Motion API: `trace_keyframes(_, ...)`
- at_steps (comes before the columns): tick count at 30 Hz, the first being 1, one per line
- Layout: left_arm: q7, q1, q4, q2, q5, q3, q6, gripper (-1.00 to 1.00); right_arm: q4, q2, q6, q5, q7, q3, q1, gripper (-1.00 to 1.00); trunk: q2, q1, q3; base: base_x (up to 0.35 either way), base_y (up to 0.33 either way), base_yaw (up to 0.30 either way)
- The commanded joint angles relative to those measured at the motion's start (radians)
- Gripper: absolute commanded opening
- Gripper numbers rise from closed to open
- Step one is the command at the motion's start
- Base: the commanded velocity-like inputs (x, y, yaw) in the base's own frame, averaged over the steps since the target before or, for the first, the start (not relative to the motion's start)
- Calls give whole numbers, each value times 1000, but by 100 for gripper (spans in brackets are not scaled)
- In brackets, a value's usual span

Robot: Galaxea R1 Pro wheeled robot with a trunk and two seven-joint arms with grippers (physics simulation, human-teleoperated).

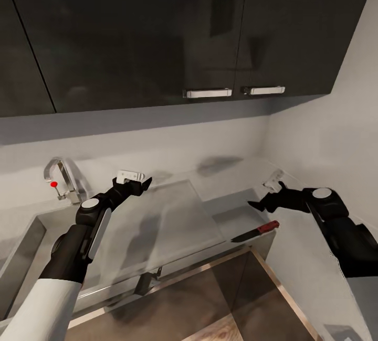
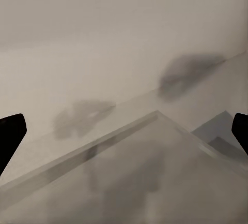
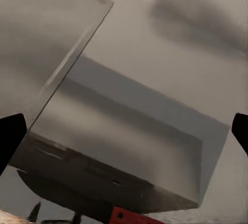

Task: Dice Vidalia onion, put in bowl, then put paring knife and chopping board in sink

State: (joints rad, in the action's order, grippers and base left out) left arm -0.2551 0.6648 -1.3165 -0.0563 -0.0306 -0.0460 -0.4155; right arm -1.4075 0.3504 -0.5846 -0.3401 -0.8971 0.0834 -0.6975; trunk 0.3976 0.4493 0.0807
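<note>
Grey surface: knife at its edge, both end effectors open and empty, so grab the knife next

Dark glossy wall cabinets fill the upper part of the head view, with two white bar handles near their lower edge. Below the cabinets runs a pale grey back wall, lit softly, with blurred shadows on it. To the right of the cabinets a lighter side wall meets the back wall at a corner. Well below the cabinets, brown wood-look floor shows, reflective, with a pale strip along its edge.
</note>
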Motion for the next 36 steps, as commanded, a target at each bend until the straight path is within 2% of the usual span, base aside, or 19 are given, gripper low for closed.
trace_keyframes(1, -1, 1, -1, -1, -3, 0, -6, 100, -4, 21, 2, -20, -47, 1, -2, 100, 2, 1, 2, 0, 0, 0)
trace_keyframes(3, -1, 1, -1, -1, -3, -1, -6, 100, -6, 43, 6, -36, -83, 1, -3, 100, 2, 1, 2, 0, 0, 0)
trace_keyframes(4, -1, 1, -1, -1, -3, 0, -6, 100, -7, 64, 10, -54, -113, 1, -6, 100, 2, 1, 2, 0, 0, 0)
trace_keyframes(6, -1, 1, -2, -1, -3, 0, -6, 100, -7, 82, 12, -71, -141, 1, -11, 100, 2, 1, 2, 0, 0, 0)
trace_keyframes(8, -1, 1, -2, -1, -3, -1, -6, 100, -8, 112, 14, -101, -201, 1, -20, 100, 2, 1, 2, 0, 0, 0)
trace_keyframes(9, -1, 1, -2, -1, -3, -1, -6, 100, -8, 119, 14, -108, -220, 1, -21, 100, 2, 1, 2, 0, 0, 0)
trace_keyframes(11, -1, 1, -3, -1, -3, -1, -6, 100, -8, 136, 15, -131, -283, 1, -24, 100, 2, 1, 2, 0, 0, 0)
trace_keyframes(12, -1, 1, -3, -1, -3, -1, -6, 100, -9, 148, 15, -160, -341, 1, -25, 100, 2, 1, 2, 0, 0, 0)
trace_keyframes(13, -1, 1, -3, -1, -3, -1, -6, 100, -9, 150, 16, -171, -358, 1, -25, 100, 2, 1, 2, 0, 0, 0)
trace_keyframes(14, -1, 1, -3, -1, -3, -1, -6, 100, -10, 156, 24, -225, -430, 6, -26, 100, 2, 1, 2, 0, 0, 0)
trace_keyframes(15, -1, 1, -3, -1, -3, -1, -7, 100, -10, 157, 38, -260, -470, 19, -26, 100, 2, 1, 2, 0, 0, 0)
trace_keyframes(17, -1, 1, -3, -1, -3, -2, -6, 100, -10, 158, 65, -334, -558, 64, -26, 100, 2, 1, 2, 0, 0, 0)
trace_keyframes(21, -1, 1, -3, -1, -3, -2, -21, 100, -10, 159, 78, -375, -632, 90, -26, 100, 2, 1, 2, 0, 0, 0)
trace_keyframes(36, -1, 1, -15, -1, -3, -2, -39, 100, -10, 160, 85, -391, -651, 95, -27, 100, 2, 1, 2, 0, 0, 0)
